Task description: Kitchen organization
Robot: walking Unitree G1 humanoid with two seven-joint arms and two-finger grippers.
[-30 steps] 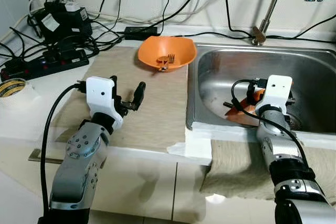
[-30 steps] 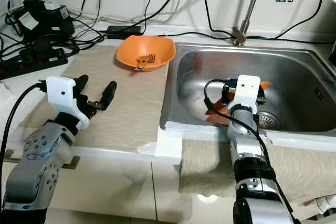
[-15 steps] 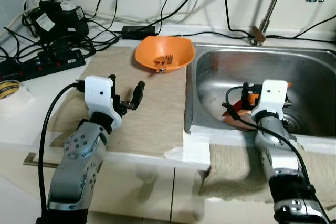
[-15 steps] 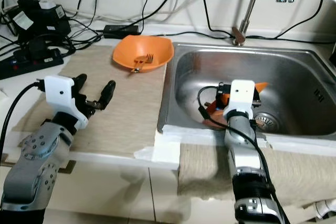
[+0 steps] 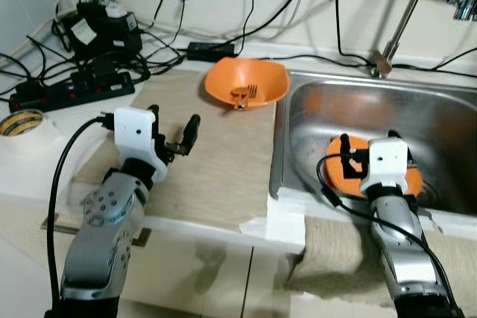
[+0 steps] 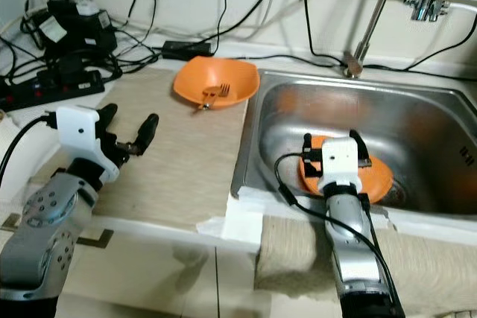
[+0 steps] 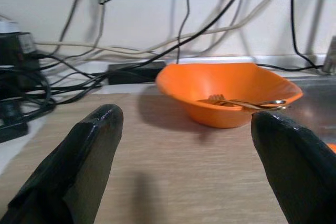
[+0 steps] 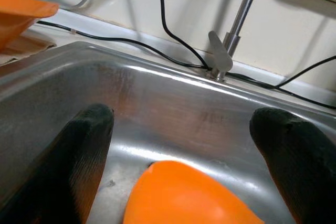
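The right gripper (image 8: 184,145) is hovering, fingers spread apart, over an orange plate (image 6: 376,176) lying in the steel sink (image 6: 425,121). The left gripper (image 5: 170,128) is waiting over the mat (image 5: 216,161), fingers wide, facing an orange bowl (image 5: 247,83) holding a fork (image 5: 244,94).

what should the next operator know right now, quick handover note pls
Left hand: open, holding nothing, hovering over the beige mat, aimed at the orange bowl.
Right hand: open, inside the sink, just above the orange plate.
The bowl sits at the mat's far edge beside the sink with a fork in it.
Done: orange plate set down in the sink.
Left: bowl and fork still need handling.
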